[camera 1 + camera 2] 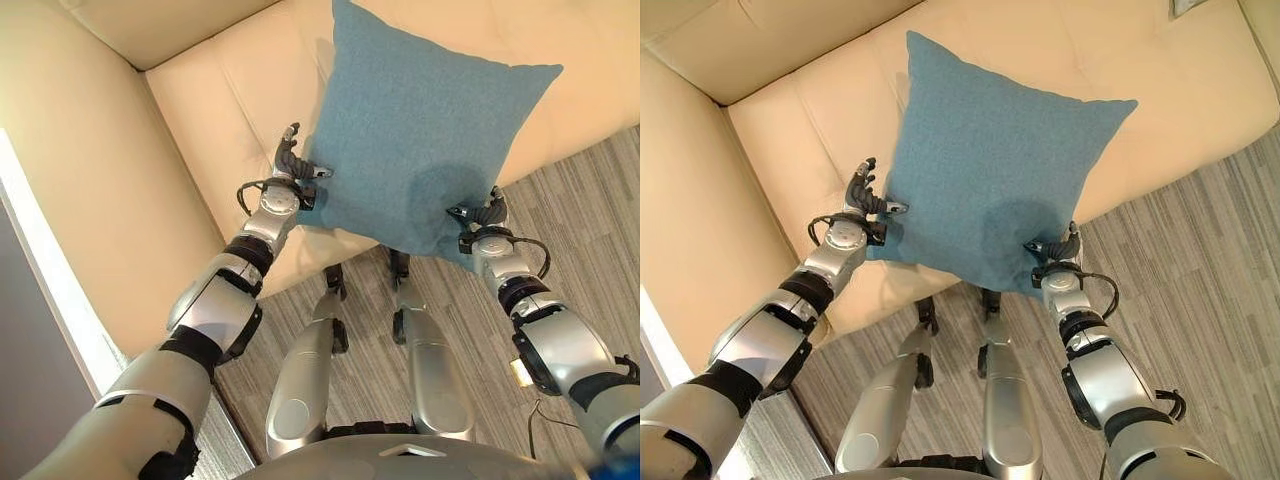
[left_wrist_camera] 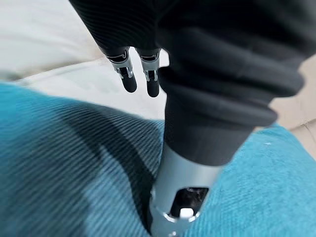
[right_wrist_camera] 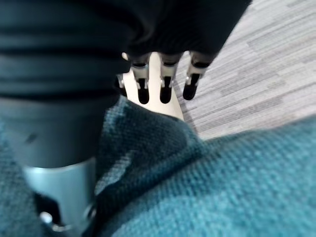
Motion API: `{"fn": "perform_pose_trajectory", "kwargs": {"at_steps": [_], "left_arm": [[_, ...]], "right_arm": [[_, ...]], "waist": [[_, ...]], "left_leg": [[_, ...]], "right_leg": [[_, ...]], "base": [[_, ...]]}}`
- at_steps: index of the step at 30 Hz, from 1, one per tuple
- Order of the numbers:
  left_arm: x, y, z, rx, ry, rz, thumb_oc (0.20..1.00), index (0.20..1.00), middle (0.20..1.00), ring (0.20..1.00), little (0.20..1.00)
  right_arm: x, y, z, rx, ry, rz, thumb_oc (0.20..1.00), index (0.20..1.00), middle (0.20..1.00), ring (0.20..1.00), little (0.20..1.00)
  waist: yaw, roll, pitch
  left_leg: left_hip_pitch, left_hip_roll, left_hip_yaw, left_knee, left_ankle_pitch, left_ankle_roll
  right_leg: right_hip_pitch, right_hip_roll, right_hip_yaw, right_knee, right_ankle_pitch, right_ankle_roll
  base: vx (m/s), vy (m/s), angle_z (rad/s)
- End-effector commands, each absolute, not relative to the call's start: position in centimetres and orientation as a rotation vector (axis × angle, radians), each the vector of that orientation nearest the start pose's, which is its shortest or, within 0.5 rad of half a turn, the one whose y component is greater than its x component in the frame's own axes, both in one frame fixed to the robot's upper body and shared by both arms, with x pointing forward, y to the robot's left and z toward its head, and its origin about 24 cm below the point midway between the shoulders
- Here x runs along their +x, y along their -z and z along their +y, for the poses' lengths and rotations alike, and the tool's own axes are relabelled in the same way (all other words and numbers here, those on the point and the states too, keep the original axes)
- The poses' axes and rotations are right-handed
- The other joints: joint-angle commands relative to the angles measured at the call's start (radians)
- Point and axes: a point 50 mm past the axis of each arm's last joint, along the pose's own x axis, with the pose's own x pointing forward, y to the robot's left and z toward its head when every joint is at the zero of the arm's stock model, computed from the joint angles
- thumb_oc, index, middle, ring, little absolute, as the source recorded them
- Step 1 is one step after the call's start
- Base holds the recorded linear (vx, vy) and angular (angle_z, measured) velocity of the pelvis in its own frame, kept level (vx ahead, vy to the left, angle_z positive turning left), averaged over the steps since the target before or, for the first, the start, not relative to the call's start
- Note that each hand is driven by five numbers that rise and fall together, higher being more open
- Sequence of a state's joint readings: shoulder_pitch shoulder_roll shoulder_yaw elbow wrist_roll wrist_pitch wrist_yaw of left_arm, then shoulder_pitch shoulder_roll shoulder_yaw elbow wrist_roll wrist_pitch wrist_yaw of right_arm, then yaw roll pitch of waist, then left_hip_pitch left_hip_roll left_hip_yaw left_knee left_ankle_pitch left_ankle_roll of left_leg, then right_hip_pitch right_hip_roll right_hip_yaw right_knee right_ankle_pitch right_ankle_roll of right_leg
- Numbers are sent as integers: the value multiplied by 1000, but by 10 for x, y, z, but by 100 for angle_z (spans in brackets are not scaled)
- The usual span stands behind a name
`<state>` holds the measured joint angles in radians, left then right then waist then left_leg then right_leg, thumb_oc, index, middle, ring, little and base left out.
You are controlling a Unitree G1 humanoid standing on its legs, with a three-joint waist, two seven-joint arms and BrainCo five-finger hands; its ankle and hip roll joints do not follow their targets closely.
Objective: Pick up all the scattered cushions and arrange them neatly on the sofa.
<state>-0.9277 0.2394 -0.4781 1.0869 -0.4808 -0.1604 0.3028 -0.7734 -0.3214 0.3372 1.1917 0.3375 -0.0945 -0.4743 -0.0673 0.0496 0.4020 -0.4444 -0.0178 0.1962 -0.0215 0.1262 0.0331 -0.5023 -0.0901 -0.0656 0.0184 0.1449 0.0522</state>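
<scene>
Both hands, left (image 1: 862,195) and right (image 1: 1060,248), are open at the cushion's near corners above the sofa (image 1: 790,120) seat. It should be lowered level against the backrest before release.

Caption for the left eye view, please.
Both hands, left hand and right hand, are open at a blue cushion's lower corners over the cream sofa.

You're looking at a plain teal-blue cushion (image 1: 420,150) with a fine woven rib, and behind it a smooth cream sofa (image 1: 230,100) with no pattern. On your right, the floor (image 1: 580,220) is carpeted in grey streaks.
</scene>
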Motion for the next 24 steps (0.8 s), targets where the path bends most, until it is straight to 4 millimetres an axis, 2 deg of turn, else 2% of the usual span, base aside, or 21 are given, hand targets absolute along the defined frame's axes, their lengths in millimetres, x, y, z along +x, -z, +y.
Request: {"fn": "perform_pose_trajectory", "kwargs": {"at_steps": [1,3,4,5,6,7,9,10,11,13,14,17,19,20,22,24], "left_arm": [[391,-77,125,117,-50,120,1000,1000,1000,1000,1000],[389,-73,120,102,-36,132,1000,1000,1000,1000,1000],[386,-70,128,77,-57,125,1000,1000,1000,1000,1000],[385,-71,135,72,-67,104,1000,1000,1000,1000,1000],[381,-67,129,62,-40,114,1000,1000,1000,1000,1000],[380,-65,132,42,-77,114,1000,1000,1000,1000,1000],[379,-63,127,22,-80,121,1000,1000,1000,1000,1000],[378,-62,123,16,-73,123,1000,1000,1000,1000,1000],[375,-59,113,2,-45,118,1000,1000,1000,1000,1000],[373,-55,105,-13,-14,136,1000,1000,1000,1000,1000],[373,-55,97,-29,8,146,1000,1000,1000,1000,1000],[373,-60,84,-40,35,125,1000,1000,1000,1000,1000],[374,-65,74,-43,50,114,1000,1000,1000,1000,1000],[375,-72,75,-52,46,81,1000,1000,1000,1000,1000],[377,-79,82,-59,45,41,1000,1000,1000,1000,1000],[380,-86,92,-65,23,18,1000,1000,1000,1000,1000]], "right_arm": [[375,-56,-179,-241,341,153,1000,1000,1000,1000,1000],[374,-54,-176,-240,328,151,1000,1000,1000,1000,1000],[363,-44,-183,-452,303,126,1000,1000,1000,1000,1000],[349,-29,-197,-500,286,144,1000,1000,1000,1000,1000],[343,-36,-206,-505,332,103,1000,1000,1000,1000,1000],[337,-41,-195,-533,309,34,1000,1000,1000,1000,1000],[332,-33,-187,-539,298,43,1000,1000,1000,1000,1000],[334,-36,-181,-533,297,29,1000,1000,1000,1000,1000],[330,-24,-171,-494,270,69,1000,1000,1000,1000,1000],[329,-8,-169,-423,272,155,1000,1000,1000,1000,1000],[342,-21,-151,-397,245,128,1000,1000,1000,1000,1000],[356,-40,-114,-406,174,62,1000,1000,1000,1000,1000],[360,-46,-92,-451,133,43,1000,1000,1000,1000,1000],[355,-38,-94,-386,105,76,1000,1000,1000,1000,1000],[349,-37,-112,-318,143,54,1000,1000,1000,1000,1000],[344,-39,-139,-282,229,34,1000,1000,1000,1000,1000]], "waist": [[3,-44,-76],[1,-44,-74],[-6,-49,-71],[-15,-54,-68],[-27,-62,-65],[-34,-66,-63],[-36,-68,-60],[-35,-68,-59],[-30,-64,-56],[-23,-57,-53],[-11,-49,-53],[3,-38,-52],[12,-29,-55],[12,-25,-59],[0,-32,-58],[-14,-40,-59]], "left_leg": [[-39,-42,-112,98,-121,-46],[-43,-42,-112,94,-117,-48],[-46,-41,-107,93,-113,-47],[-47,-39,-102,90,-112,-47],[-59,-37,-99,94,-111,-46],[-66,-35,-102,95,-111,-45],[-72,-35,-106,96,-109,-44],[-76,-35,-109,96,-109,-44],[-82,-35,-113,98,-105,-43],[-88,-37,-115,98,-102,-44],[-93,-38,-119,96,-97,-46],[-97,-39,-121,88,-89,-48],[-97,-40,-124,79,-82,-49],[-96,-40,-122,72,-78,-51],[-96,-39,-117,65,-77,-51],[-103,-36,-115,65,-79,-50]], "right_leg": [[-4,-64,-32,-43,49,118],[-8,-64,-32,-46,52,118],[-12,-64,-28,-47,56,119],[-16,-63,-24,-48,59,120],[-23,-63,-26,-50,61,121],[-28,-62,-28,-51,62,120],[-34,-62,-32,-50,60,118],[-36,-62,-32,-51,60,117],[-41,-65,-37,-51,62,115],[-46,-68,-38,-51,63,114],[-51,-69,-43,-51,65,113],[-58,-67,-43,-53,67,111],[-60,-67,-45,-56,67,110],[-61,-66,-44,-58,68,111],[-66,-64,-40,-60,71,114],[-72,-64,-39,-60,71,116]], "base": [[0,0,0],[0,0,0],[-39,18,-1],[-52,5,-5],[-54,-27,-5],[-47,-51,-6],[-32,-41,-10],[-32,-47,-8],[-31,-40,-2],[0,0,0],[0,0,0],[-8,3,10],[1,6,4],[0,0,0],[0,0,0],[0,0,0]]}}
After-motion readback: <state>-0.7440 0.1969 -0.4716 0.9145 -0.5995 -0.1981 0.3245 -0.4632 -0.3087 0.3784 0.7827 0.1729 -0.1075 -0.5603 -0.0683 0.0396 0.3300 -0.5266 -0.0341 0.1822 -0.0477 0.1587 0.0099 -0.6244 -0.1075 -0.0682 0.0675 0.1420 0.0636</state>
